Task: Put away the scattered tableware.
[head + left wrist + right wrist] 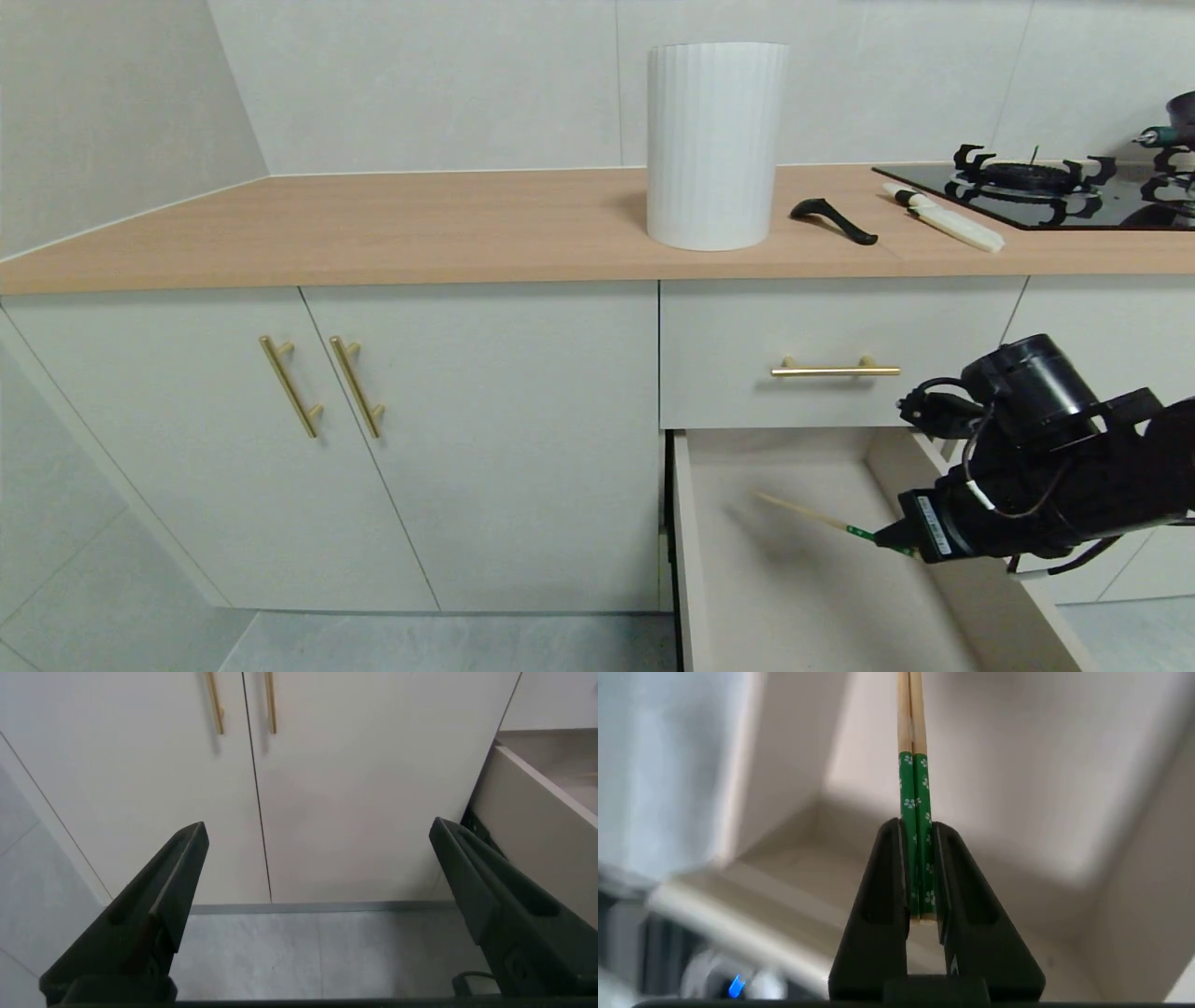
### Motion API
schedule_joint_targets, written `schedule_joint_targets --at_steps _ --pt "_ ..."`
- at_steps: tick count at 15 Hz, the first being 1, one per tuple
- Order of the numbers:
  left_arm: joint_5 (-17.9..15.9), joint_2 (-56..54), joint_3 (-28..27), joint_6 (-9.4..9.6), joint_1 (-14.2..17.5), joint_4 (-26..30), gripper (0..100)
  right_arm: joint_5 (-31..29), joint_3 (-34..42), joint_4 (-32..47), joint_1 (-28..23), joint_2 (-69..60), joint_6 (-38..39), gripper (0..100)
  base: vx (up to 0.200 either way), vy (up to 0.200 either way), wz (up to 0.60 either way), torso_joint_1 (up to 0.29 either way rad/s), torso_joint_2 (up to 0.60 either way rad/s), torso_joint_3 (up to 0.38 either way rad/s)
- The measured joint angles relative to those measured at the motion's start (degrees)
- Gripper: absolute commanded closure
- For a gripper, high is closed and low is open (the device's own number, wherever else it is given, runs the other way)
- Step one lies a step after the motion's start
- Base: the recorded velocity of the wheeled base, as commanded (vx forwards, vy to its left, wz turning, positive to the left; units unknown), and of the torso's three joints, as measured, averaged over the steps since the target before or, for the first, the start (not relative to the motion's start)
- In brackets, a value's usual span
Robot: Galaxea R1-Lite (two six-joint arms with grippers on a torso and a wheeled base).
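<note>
A pair of wooden chopsticks (810, 514) with green flowered ends is pinched in my right gripper (887, 539), which is shut on them over the open drawer (794, 597); in the right wrist view the chopsticks (912, 775) stick out from between the fingers (882, 882) toward the drawer's inside. My left gripper (318, 849) hangs open low in front of the cabinet doors (252, 784), above the floor, holding nothing. On the countertop (420, 224) lie a black-handled utensil (834, 220) and a white knife (943, 217).
A tall white ribbed container (714, 145) stands on the counter left of the utensils. A black gas hob (1055, 191) is at the back right. A closed drawer with a gold handle (836, 371) sits above the open one. Two gold door handles (322, 385) are on the left.
</note>
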Motion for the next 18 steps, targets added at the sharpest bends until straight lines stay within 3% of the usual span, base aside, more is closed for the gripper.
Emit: schedule_joint_targets --at_steps 6,13,18 --pt "0.0 0.0 0.0 0.02 0.0 0.0 0 -4.2 -1.2 -15.0 0.5 15.1 4.7 100 0.0 0.0 0.0 0.0 0.0 0.0" --pt "0.0 0.0 0.0 0.02 0.0 0.0 0 -12.1 -3.0 -29.5 5.3 29.4 12.2 100 0.0 0.0 0.0 0.0 0.0 0.0" --pt "0.0 0.0 0.0 0.02 0.0 0.0 0 -14.9 -2.9 -31.9 9.3 33.6 14.8 100 0.0 0.0 0.0 0.0 0.0 0.0"
